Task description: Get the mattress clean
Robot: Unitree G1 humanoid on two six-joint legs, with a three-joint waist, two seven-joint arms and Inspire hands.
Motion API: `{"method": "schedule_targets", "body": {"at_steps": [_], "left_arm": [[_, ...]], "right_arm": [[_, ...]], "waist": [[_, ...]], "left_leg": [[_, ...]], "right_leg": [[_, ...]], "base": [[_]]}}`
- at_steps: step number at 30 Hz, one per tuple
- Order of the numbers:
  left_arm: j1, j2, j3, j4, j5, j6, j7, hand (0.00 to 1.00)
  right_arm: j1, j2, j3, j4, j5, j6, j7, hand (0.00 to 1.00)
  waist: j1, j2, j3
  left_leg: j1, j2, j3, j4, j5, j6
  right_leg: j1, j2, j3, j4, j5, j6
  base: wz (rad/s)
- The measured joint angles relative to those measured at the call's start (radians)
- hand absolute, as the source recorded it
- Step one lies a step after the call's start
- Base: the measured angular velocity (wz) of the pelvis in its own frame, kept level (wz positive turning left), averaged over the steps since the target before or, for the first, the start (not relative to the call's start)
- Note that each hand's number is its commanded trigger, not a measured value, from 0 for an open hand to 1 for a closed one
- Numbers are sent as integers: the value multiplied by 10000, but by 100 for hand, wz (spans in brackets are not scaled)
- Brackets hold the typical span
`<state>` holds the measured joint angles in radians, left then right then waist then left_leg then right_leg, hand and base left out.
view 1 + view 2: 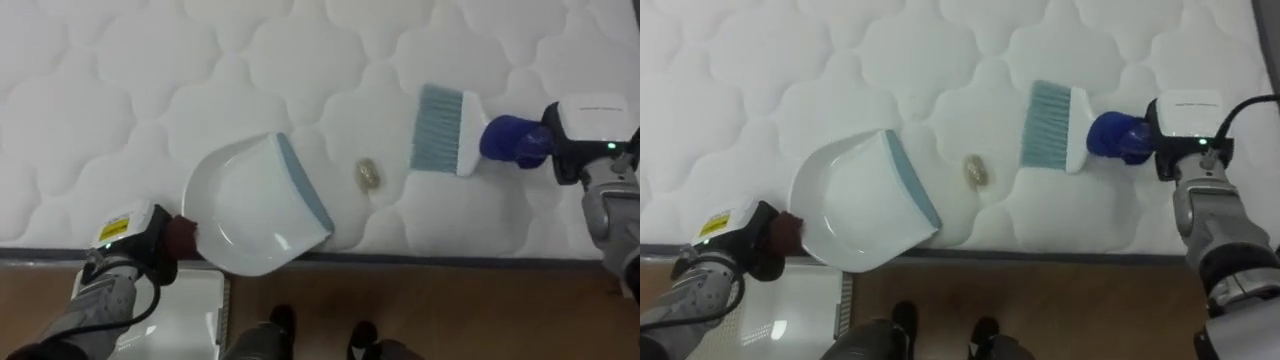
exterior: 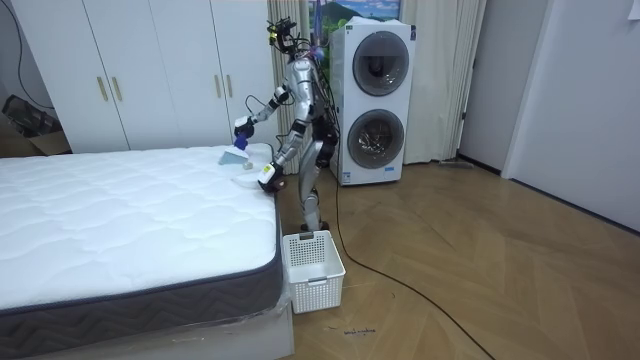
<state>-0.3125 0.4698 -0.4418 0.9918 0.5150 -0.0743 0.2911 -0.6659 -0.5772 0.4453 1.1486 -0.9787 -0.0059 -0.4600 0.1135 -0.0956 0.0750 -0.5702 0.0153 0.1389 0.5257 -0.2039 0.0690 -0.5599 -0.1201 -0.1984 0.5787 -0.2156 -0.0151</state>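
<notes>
Stands at the bed [image 1: 150,90] edge, white basket [image 2: 313,268] on the floor beside the feet. Grips the dustpan [image 1: 255,205] handle in the clenched left hand [image 1: 130,245], pan flat on the mattress. Holds the brush [image 1: 445,130] by its handle in the clenched right hand [image 1: 580,135], a small brownish scrap [image 1: 368,175] between pan lip and bristles.

Debris [image 1: 368,175] between dustpan [image 1: 250,205] and brush [image 1: 445,130], open mattress [image 1: 150,80] beyond

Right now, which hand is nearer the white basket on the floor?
Left. The left hand, holding the dustpan, is at the bed edge, nearer the basket; the right hand, holding the brush, is over the mattress.
</notes>
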Motion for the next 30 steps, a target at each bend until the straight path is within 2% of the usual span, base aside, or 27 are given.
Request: {"method": "schedule_targets", "body": {"at_steps": [2, 6, 10, 15, 19, 28, 30], "left_arm": [[-34, 43, -4, 0, 23, 9, -84, 100], [-63, 326, 80, -212, 433, 9, -194, 100], [-113, 515, 73, -374, 701, -8, -195, 100], [-157, 534, 132, -372, 889, 1, -224, 100], [-196, 532, 133, -289, 883, 3, -267, 100], [-199, 521, 122, -300, 874, -22, -367, 100], [-205, 519, 124, -302, 872, -96, -346, 100]], "right_arm": [[-43, -137, 55, -306, -518, 76, 145, 100], [-110, -180, 151, -826, -1682, 276, 288, 100], [-247, -394, 441, -1286, -2309, 287, 334, 100], [-231, -484, 508, -1913, -2839, 321, 528, 100], [-155, -498, 945, -2194, -2831, 511, 882, 100], [227, -489, 1234, -3032, -2873, 916, 1550, 100], [244, -485, 1240, -3116, -2860, 953, 1609, 100]], "waist": [[-7, -30, 4], [24, -238, 18], [21, -273, 27], [18, -283, 33], [26, -282, 34], [16, -279, 34], [22, -279, 33]], "left_leg": [[53, -5, 0, -126, 9, -15], [21, 126, 38, -62, 29, -49], [25, 206, 36, -48, 28, -54], [24, 247, 42, 28, 17, -71], [51, 258, 40, -94, 12, -87], [31, 266, 37, -175, 9, -96], [47, 273, 33, -342, 40, -127]], "right_leg": [[54, -2, -43, -99, 23, -10], [110, 44, -151, -270, 95, -75], [205, 140, -267, -460, 201, -92], [208, 174, -242, -502, 224, -104], [212, 190, -255, -597, 287, -129], [215, 278, -256, -682, 303, -125], [240, 339, -252, -906, 418, -119]], "base": [[0], [-2], [-3], [-2], [-4], [0], [-5]]}}
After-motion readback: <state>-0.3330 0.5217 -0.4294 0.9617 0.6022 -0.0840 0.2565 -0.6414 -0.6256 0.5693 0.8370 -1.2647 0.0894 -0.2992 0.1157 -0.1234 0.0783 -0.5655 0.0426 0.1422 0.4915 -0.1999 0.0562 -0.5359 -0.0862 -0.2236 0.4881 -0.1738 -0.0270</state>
